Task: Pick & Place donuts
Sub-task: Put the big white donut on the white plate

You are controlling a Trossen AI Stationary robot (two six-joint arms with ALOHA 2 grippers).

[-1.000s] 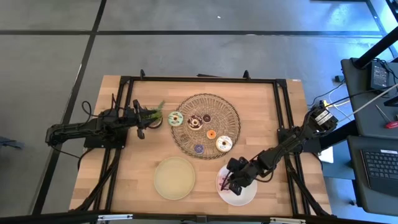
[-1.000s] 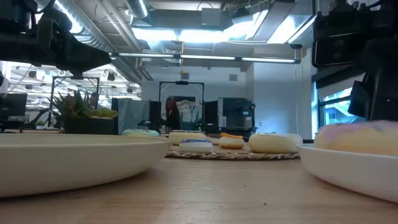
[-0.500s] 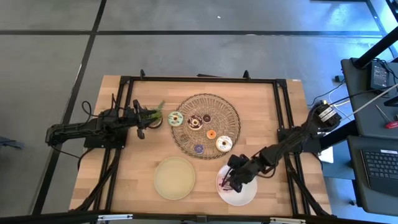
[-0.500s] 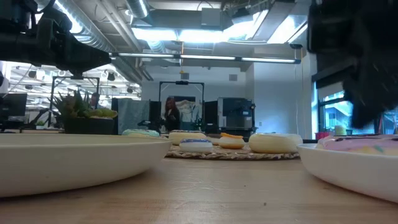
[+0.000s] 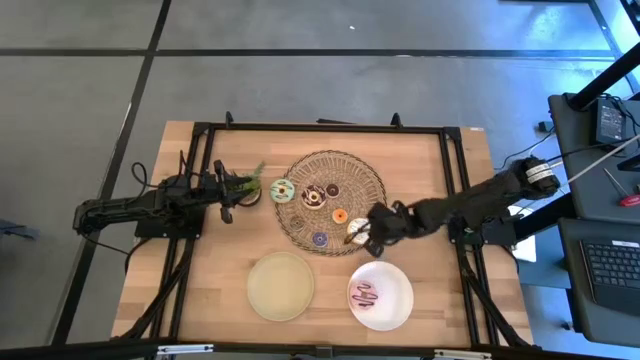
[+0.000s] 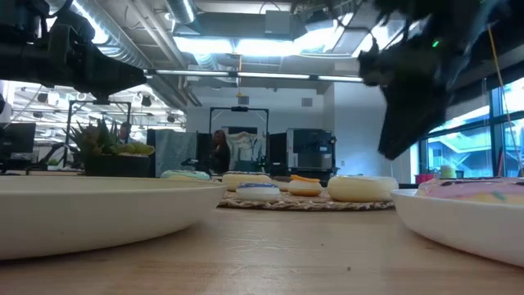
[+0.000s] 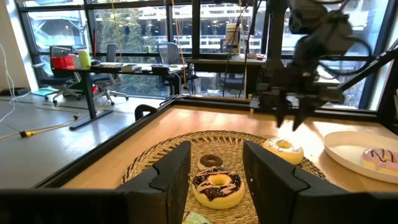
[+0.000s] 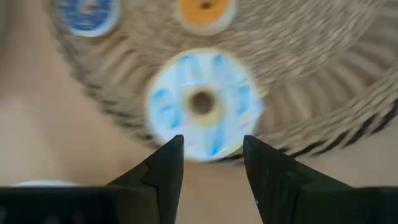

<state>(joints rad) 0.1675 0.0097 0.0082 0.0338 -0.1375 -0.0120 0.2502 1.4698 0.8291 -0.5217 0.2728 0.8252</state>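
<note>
Seen from above: round woven wicker mat (image 5: 335, 165) at the centre of the wooden tabletop (image 5: 420, 180), carrying most of the toy ring donuts. Right gripper (image 5: 366, 231) poised over the mat's near right edge, directly above the white donut with blue streaks (image 8: 202, 106), jaws partly open and empty, one on either side of the ring in the right wrist view. Just beyond it on the mat, a small orange-iced donut (image 8: 204, 10) and a small blue-iced donut (image 8: 89, 10). Nearer the mat's centre, a larger chocolate-iced donut with white drizzle (image 7: 216, 185) and behind it a small dark brown donut (image 7: 210, 161). At the mat's left edge, a green-iced donut (image 5: 282, 190). Off the mat, on the white round plate (image 5: 396, 297) near the front of the tabletop, a pink-iced donut with dark stripes (image 5: 367, 294), lying flat and apart from the gripper. Beside that plate, a pale yellow round plate (image 5: 281, 286). Left gripper (image 5: 228, 193) parked at the left side of the tabletop beside a small green potted plant (image 5: 247, 186), jaws parted and holding nothing. Beyond the tabletop, in the low view, a person (image 6: 221, 152) standing among the room's equipment.
</note>
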